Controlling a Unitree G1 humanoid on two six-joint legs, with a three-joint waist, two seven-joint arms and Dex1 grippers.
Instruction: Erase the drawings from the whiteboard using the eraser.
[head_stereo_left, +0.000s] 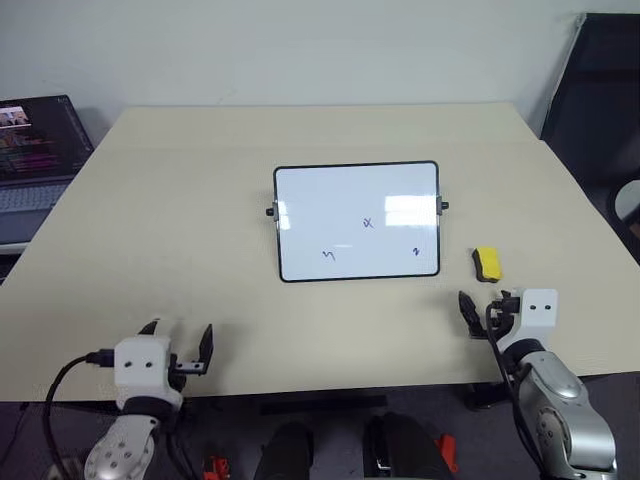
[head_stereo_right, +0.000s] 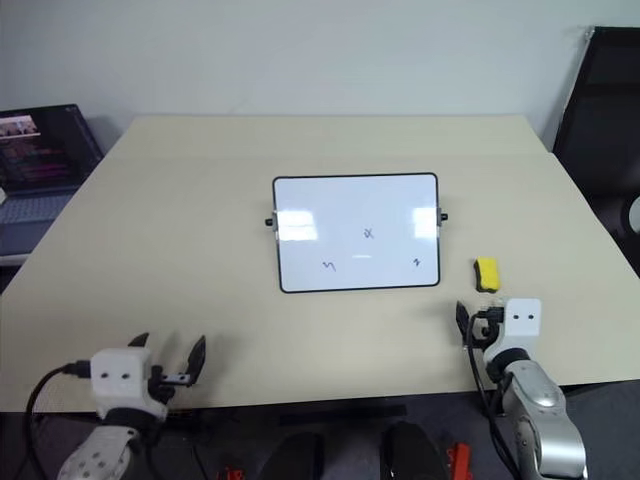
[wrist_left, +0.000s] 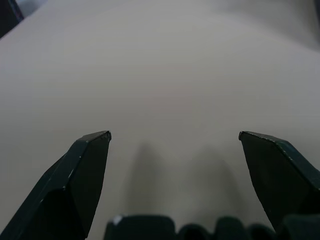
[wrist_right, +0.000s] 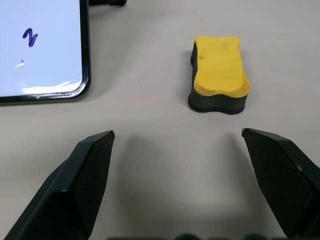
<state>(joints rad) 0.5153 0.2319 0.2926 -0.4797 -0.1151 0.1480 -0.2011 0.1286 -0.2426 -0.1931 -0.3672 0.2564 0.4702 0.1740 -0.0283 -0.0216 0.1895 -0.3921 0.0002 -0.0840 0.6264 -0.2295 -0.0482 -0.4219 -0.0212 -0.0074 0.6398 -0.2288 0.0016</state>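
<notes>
A smooth, matte beige tabletop (head_stereo_left: 180, 220) is filling most of the scene, its broad surface lying open on all sides of the things on it. Near its middle a small whiteboard (head_stereo_left: 340, 200) is lying, a glossy white rectangle with a thin black frame, rounded corners and a small black knob on each side. Three tiny dark blue drawings (head_stereo_left: 368, 223) are showing on its near half: one near the centre, one toward the near left, one at the near right corner.

Just beside the whiteboard's near right corner, apart from it, the eraser (head_stereo_left: 487, 263) is resting on the tabletop: a small yellow block with rounded, slightly waisted sides over a black base.

The right gripper (wrist_right: 177, 134) is hovering near the table's near edge, just short of the eraser, its two black wedge-shaped fingers standing wide apart and holding nothing. The left gripper (head_stereo_left: 180, 332) is sitting at the near left edge, well apart from the whiteboard, its fingers also spread and empty.

The right wrist view is showing the eraser's soft yellow top and dark base up close, plus the whiteboard's rounded corner with one squiggle. The left wrist view is showing plain bare tabletop between spread fingers (wrist_left: 80, 170). A laptop (head_stereo_left: 35, 140) is sitting off the far left.
</notes>
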